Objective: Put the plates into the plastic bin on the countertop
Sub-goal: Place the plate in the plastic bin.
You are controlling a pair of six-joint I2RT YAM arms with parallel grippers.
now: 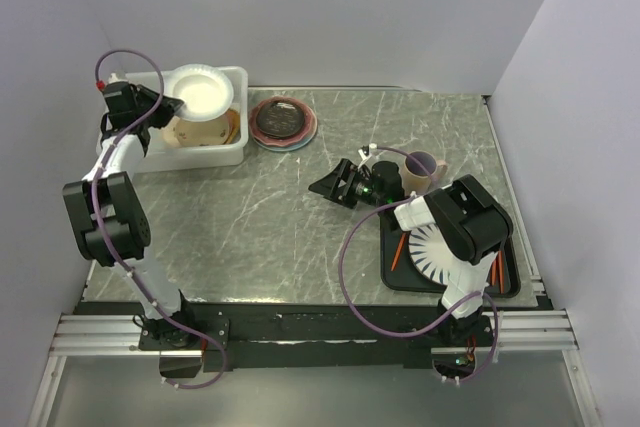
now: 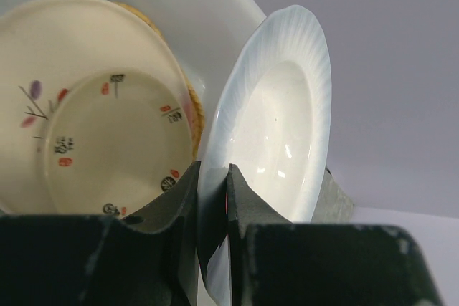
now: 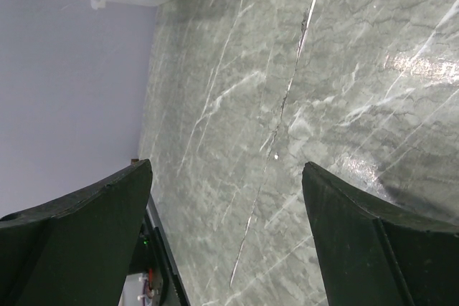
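The white plate (image 2: pixel 280 127) hangs tilted on edge over the plastic bin (image 1: pixel 200 155). Its lower rim is pinched between the nearly closed fingers of the left end effector (image 2: pixel 214 177), which hide its bottom edge. It is glossy, with a finely ribbed rim. In the bin leans a cream plate (image 2: pixel 100 105) with small painted marks, covering most of what lies beneath. Just beside the bin, a dark pink-rimmed plate (image 1: pixel 283 119) lies on the surface (image 1: pixel 300 237). The right end effector (image 3: pixel 228 170) hangs spread wide and empty.
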